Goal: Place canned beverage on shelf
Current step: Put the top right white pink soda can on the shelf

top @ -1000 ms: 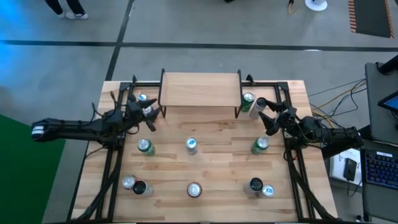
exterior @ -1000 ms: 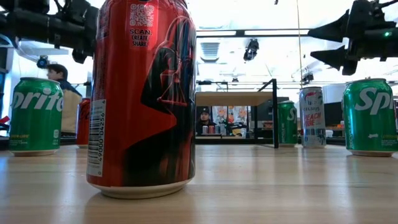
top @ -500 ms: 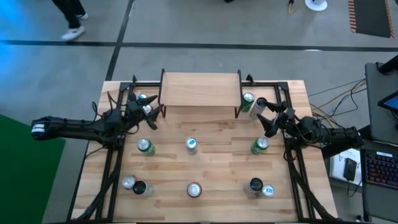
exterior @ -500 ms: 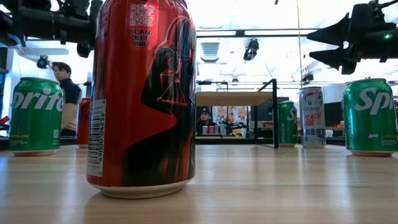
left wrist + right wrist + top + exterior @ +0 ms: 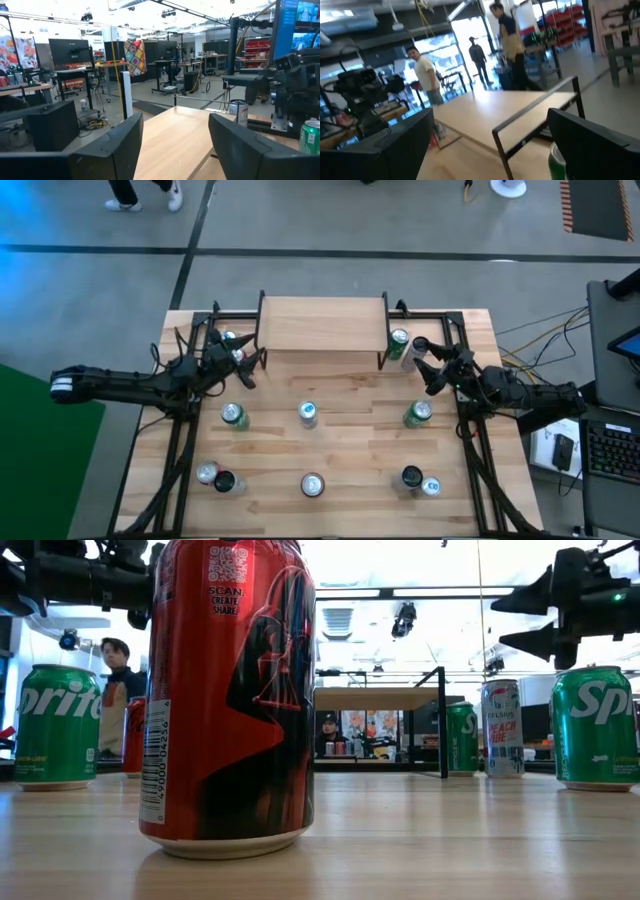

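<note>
Cans stand scattered across the wooden table [image 5: 350, 440], none on the shelf [image 5: 322, 323], which sits at the table's 12 o'clock edge. Left gripper [image 5: 243, 359] hovers at the shelf's 8 o'clock corner, fingers spread with nothing between them, just beside a white can [image 5: 229, 339]. Right gripper [image 5: 426, 363] hangs at the shelf's 4 o'clock side, jaws wide and empty, near a green can [image 5: 399, 340].
</note>
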`<move>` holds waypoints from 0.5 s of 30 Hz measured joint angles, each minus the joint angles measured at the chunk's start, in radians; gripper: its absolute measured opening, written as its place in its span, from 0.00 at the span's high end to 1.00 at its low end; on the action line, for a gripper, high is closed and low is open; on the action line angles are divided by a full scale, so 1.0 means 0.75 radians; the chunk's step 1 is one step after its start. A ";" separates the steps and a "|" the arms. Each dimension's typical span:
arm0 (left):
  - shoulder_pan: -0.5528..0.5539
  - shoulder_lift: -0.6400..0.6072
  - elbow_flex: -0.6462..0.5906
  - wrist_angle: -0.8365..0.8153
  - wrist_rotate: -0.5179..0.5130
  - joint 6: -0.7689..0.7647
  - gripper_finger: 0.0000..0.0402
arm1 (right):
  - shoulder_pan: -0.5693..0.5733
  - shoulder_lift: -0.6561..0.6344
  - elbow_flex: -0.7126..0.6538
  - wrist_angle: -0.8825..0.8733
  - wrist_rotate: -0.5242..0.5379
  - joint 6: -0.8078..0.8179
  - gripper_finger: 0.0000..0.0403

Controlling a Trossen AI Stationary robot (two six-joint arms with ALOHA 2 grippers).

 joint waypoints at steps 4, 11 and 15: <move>0.000 0.000 0.000 0.016 0.000 0.001 0.47 | 0.000 0.092 0.063 -0.075 0.003 0.077 0.06; 0.000 0.027 0.002 0.113 0.240 0.025 0.47 | 0.000 0.323 0.187 -0.099 0.003 0.145 0.06; 0.005 0.053 0.003 0.142 0.259 0.074 0.47 | 0.000 0.473 0.318 -0.266 0.065 0.146 0.06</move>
